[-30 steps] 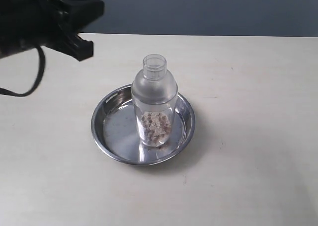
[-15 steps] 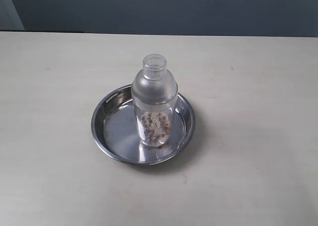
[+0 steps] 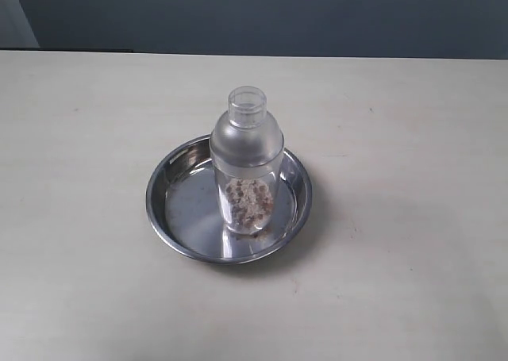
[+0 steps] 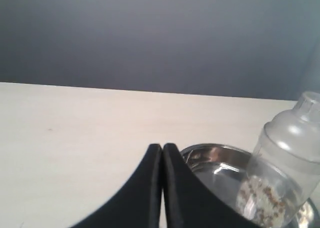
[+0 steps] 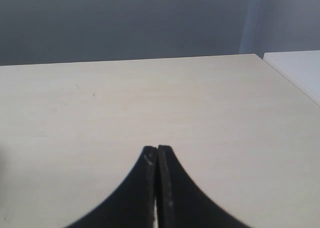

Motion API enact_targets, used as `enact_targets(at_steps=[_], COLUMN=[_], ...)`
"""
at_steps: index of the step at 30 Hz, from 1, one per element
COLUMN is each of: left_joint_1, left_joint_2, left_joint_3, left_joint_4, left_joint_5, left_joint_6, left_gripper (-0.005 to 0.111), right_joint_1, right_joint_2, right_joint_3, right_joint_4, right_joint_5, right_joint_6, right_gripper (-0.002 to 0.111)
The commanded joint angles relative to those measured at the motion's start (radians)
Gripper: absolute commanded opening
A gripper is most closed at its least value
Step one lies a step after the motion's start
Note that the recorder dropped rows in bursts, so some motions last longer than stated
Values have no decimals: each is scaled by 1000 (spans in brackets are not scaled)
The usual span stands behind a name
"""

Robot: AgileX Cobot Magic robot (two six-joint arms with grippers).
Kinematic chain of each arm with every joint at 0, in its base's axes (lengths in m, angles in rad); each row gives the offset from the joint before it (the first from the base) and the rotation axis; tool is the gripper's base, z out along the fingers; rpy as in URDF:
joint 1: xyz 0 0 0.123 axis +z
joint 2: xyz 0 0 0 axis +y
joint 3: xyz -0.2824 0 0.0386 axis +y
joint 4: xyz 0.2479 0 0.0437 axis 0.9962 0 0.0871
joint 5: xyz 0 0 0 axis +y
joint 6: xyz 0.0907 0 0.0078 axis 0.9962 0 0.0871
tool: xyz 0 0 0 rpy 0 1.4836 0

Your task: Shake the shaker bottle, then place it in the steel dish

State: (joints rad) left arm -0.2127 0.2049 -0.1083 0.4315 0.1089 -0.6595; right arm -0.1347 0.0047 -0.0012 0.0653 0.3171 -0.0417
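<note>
The frosted shaker bottle stands upright inside the steel dish, with brownish beads settled at its bottom. Neither arm shows in the exterior view. In the left wrist view my left gripper is shut and empty, with the steel dish and the shaker bottle a short way beyond its tips, apart from them. My right gripper is shut with nothing in it, over bare table; neither bottle nor dish appears in the right wrist view.
The pale wooden table surrounds the dish. A dark wall runs behind its far edge. In the right wrist view a white surface lies past the table's edge.
The left arm, seen at the exterior view's upper left one second ago, has withdrawn out of that view. The bottle and dish have stayed put.
</note>
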Motion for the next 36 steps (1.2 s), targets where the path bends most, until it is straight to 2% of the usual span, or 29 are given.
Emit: enact_targets(at_steps=[1,3,7,10,14,18,27,29,36], left_joint_1=[0,0,0,0,0,3,136,160,171], left_joint_2=[-102,-145,-205,-205,-205,-205,-205,-205,-205], left_joint_3=[9,13,107,108,108,108,108,108,108], left_joint_4=[-256,-267,-362,-404,-472,-477,-491,-494,-505], left_joint_5=[86,107,107,123,122,122,122,122,108], left_joint_6=[368,411,412,427,616,618,629,684,687], left_gripper=[0,0,0,0,0,0,0,0,0], right_joint_1=[-3,-3,-3,-3,-3,-3,-3,-3,-3], right_joint_2=[-5,-5,-5,-5,-5,-5,-5,-5,-5], right_joint_3=[1,1,1,1,1,1,1,1,1], right_joint_4=[0,0,0,0,0,0,0,0,0], right_joint_5=[-12,-12,-12,-12,-12,-12,-12,-12,-12], right_joint_6=[-2,-2,-2,-2,-2,-2,-2,-2,-2], right_gripper=[-1,-1,-1,-1,-1,-1,-1,-1,-1])
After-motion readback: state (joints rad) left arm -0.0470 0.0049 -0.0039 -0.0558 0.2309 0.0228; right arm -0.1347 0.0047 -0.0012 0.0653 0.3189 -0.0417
